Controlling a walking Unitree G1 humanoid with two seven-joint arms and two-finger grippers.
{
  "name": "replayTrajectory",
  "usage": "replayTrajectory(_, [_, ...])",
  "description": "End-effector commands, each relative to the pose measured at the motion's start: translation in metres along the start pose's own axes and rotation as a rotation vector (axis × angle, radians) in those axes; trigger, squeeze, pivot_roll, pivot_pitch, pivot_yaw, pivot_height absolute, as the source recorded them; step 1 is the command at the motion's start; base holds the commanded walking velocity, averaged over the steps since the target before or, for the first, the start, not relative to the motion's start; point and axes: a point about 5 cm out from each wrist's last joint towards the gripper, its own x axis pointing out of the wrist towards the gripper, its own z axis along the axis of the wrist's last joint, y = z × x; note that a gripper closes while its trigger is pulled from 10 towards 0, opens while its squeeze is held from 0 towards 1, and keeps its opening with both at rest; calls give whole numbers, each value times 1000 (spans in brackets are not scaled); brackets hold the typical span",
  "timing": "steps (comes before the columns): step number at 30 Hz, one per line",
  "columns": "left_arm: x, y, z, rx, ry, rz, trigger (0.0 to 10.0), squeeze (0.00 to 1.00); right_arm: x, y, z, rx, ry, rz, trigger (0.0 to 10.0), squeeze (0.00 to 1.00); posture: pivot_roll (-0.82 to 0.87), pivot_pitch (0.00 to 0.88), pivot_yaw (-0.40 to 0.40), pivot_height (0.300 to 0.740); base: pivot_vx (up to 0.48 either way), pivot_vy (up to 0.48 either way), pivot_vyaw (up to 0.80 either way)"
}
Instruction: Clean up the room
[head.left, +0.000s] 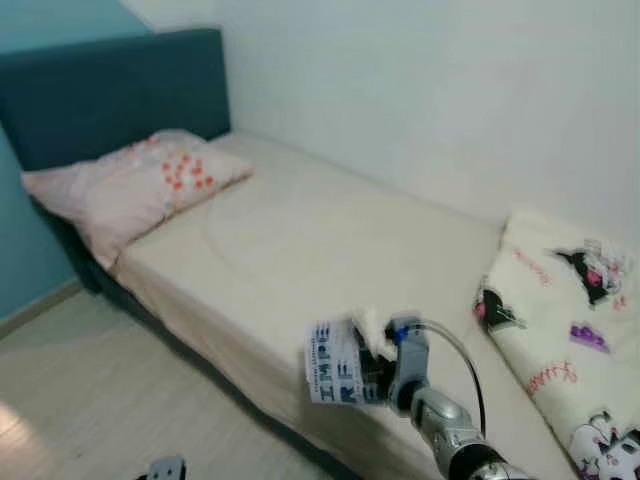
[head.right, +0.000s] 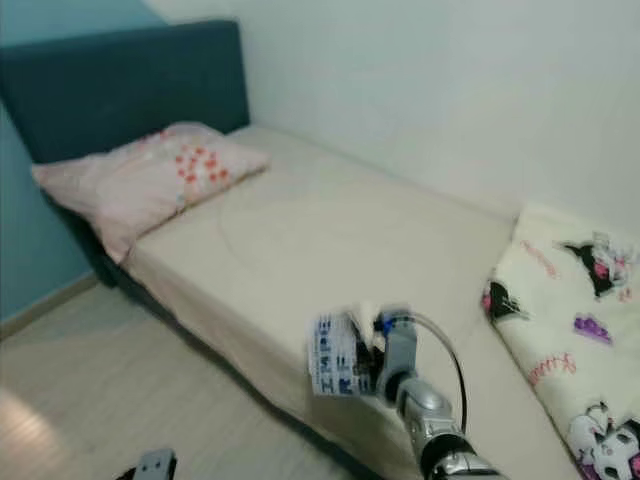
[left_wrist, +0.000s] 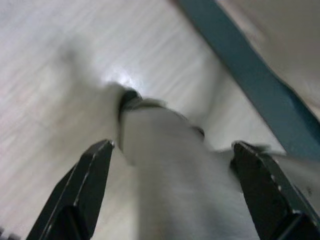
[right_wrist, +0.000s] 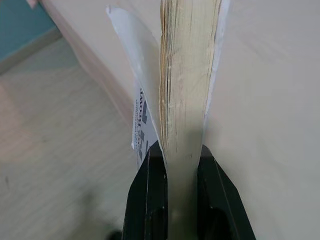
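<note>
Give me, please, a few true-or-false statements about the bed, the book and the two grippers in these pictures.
1. The right gripper is shut on a book. True.
2. The pillow lies on the floor. False: it lies on the bed, by the teal headboard.
3. The left gripper holds a cup. False: its fingers are open and hold nothing.
4. A cartoon-print blanket lies on the bed. True.

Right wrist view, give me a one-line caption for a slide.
Right gripper with jaws shut on a paperback book, its yellowed pages edge-on, held over the edge of the bed above the pale wood floor.
</note>
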Motion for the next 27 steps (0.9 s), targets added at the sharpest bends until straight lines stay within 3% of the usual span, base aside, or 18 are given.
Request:
replayTrajectory(1, [-2,4,-8,4,27,10,10000,0,9,12,19,-16,-74,54,10000,0,34,0,-88,740,480,0,544])
replayTrajectory(8, [-3,5,-8,2,28,10,10000,0,12,25,28,-30,-112,177,10000,0,33,0,-87,740,480,0,543])
replayTrajectory(9, [-3,5,-8,4,27,8,10000,0,15,35,36,-36,-144,257,10000,0,33,0,-87,740,480,0,544])
replayTrajectory(12, [-2,5,-8,5,26,5,10000,0,17,44,43,-52,-168,329,10000,0,33,0,-86,740,480,0,544])
replayTrajectory(19, [-2,4,-8,10,28,0,10000,0,17,56,45,-86,-168,434,10000,0,31,0,-82,740,480,0,543])
replayTrajectory(27, [-3,5,-9,14,32,-1,10000,0,15,56,41,-78,-165,461,10000,0,27,0,-77,740,480,0,545])
